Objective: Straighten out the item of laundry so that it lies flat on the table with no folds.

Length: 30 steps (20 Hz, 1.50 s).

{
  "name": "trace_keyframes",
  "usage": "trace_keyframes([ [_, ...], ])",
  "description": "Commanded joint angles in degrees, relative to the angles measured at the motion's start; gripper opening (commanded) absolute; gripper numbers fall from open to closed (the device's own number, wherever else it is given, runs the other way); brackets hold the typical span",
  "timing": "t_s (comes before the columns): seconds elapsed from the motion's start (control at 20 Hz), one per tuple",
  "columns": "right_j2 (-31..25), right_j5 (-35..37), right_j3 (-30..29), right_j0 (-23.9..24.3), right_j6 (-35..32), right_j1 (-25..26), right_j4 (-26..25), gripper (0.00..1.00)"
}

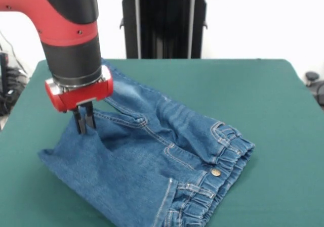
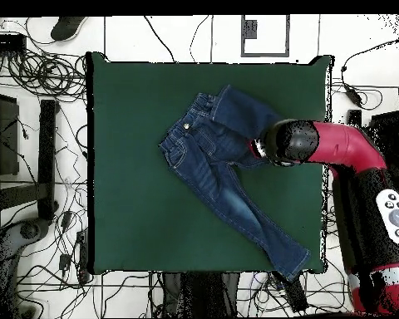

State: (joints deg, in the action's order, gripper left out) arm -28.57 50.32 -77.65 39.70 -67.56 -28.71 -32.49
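Note:
The item of laundry (image 1: 152,151), small blue denim jeans, lies crumpled on the green table (image 1: 263,95). Its gathered waistband (image 1: 228,151) and metal button (image 1: 215,172) face the front right. My gripper (image 1: 84,128) is down at the left part of the jeans. Its fingers are pressed together on a raised fold of denim that slopes up to the tips. From above, the jeans (image 2: 207,158) show one leg folded over toward the waist. The other leg (image 2: 261,224) stretches to the table's (image 2: 128,208) edge. The arm's head covers the gripper (image 2: 258,149) there.
The arm's red and black body (image 2: 344,154) reaches in over the table's right edge in the overhead view. Cables (image 2: 36,83) and dark equipment lie on the floor all round the table. Bare green cloth spreads left of the jeans (image 2: 128,125).

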Motion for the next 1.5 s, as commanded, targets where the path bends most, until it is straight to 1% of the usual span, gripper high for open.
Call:
trace_keyframes([
  [0.05,-1.7,-2.8,-13.2,0.5,9.4,-2.6,-3.9,0.00],
  [0.15,-1.3,-4.2,-14.0,1.0,8.2,-2.8,-4.6,0.00],
  [0.3,-1.1,-6.8,-15.7,3.0,6.3,-2.5,-4.7,0.00],
  [0.65,-2.9,-11.6,-17.3,7.1,8.1,-0.6,-7.3,0.00],
  [0.85,-3.5,-12.6,-16.9,8.4,9.1,0.7,-8.6,0.00],
  [0.95,-3.9,-11.7,-17.3,8.5,9.2,0.2,-8.4,0.00],
  [1.05,-3.2,-8.1,-17.4,8.3,9.4,-0.3,-7.7,0.00],
  [1.15,-2.1,-5.0,-17.4,8.2,10.2,-0.8,-8.1,0.00],
  [1.25,-0.6,-2.9,-17.6,7.8,8.8,-1.4,-7.9,0.00],
  [1.35,2.1,-0.5,-17.1,6.4,5.2,-2.1,-7.6,0.00],
  [1.5,2.4,1.5,-17.7,6.6,7.0,-2.9,-7.7,0.00],
])
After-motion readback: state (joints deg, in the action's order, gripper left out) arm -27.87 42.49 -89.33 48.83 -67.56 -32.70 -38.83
